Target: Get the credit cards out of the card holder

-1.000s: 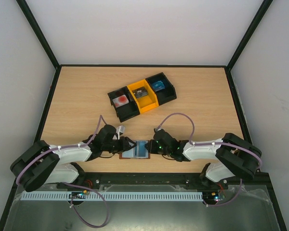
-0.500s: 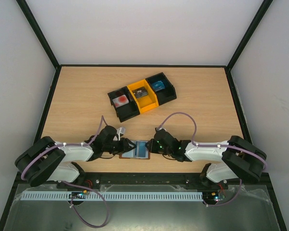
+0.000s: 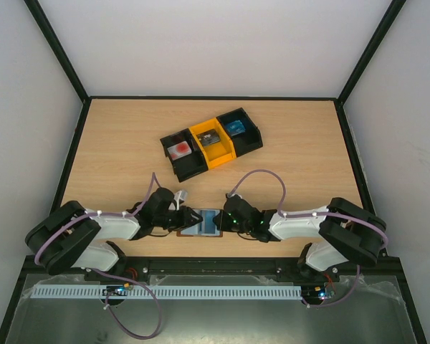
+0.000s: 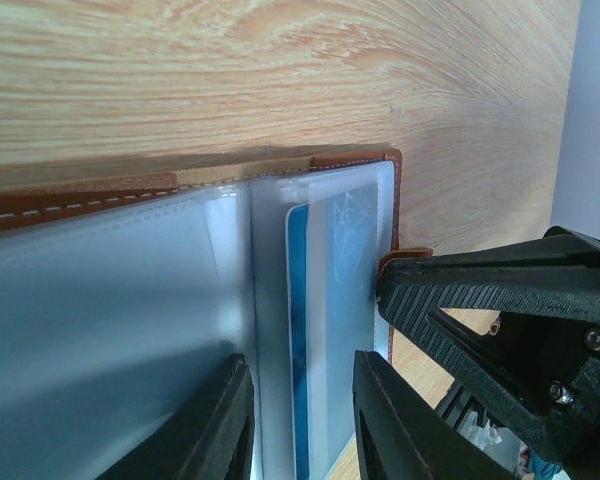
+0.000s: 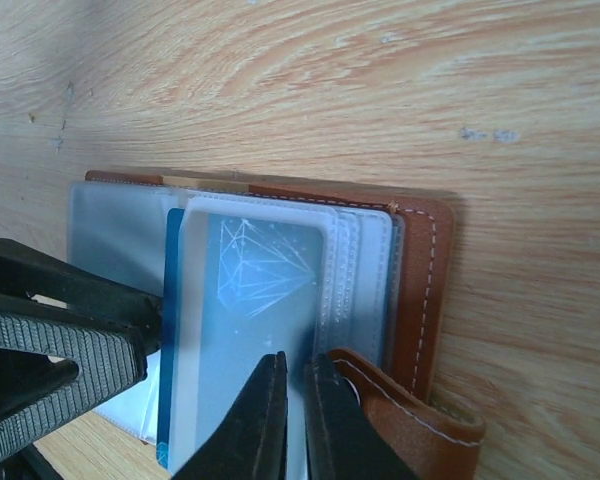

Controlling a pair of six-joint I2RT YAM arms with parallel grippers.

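Observation:
The brown card holder point(image 3: 201, 223) lies open near the front edge, between both grippers. Its clear sleeves face up, and the leather cover point(image 5: 420, 270) and strap tab point(image 5: 410, 420) show in the right wrist view. A blue card point(image 4: 298, 300) sticks partly out of a sleeve toward my left gripper; its blue edge also shows in the right wrist view point(image 5: 173, 330). My left gripper point(image 4: 300, 365) is open, its jaws straddling that edge. My right gripper point(image 5: 295, 360) is shut, its tips pressed on the sleeve beside the tab. No dark grey card shows in the holder.
A row of three bins stands at mid-table: black point(image 3: 180, 154) with a red item, orange point(image 3: 212, 143) with a dark item, black point(image 3: 241, 132) with a blue item. Black frame rails and white walls border the table.
My right gripper has slid a little to the left, further over the holder. My left gripper stays at the holder's left side.

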